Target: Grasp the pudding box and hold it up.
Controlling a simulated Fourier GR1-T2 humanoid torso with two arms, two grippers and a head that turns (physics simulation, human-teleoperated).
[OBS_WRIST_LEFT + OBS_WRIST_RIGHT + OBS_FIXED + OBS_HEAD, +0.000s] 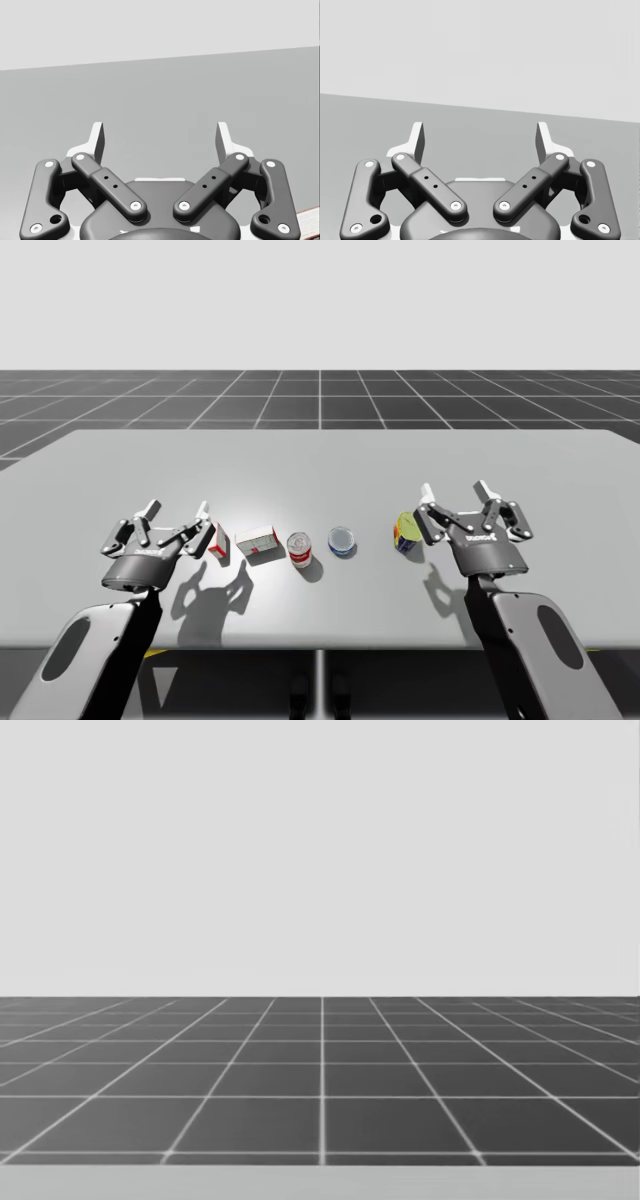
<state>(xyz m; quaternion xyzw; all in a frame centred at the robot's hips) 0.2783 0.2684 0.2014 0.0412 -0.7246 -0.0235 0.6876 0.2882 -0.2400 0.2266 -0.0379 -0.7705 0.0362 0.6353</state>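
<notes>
One pale box (high view)

1. Five things are sitting in a left-to-right row on the near half of the table.
2. Running left to right: small red box, white box, red can, blue tin, yellow can.
3. My left gripper is sitting just left of the small red box.
4. My right gripper is sitting just right of the yellow can.

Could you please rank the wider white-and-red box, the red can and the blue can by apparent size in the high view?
Largest: wider white-and-red box.
Then: red can.
Smallest: blue can, though close to the red one.
</notes>
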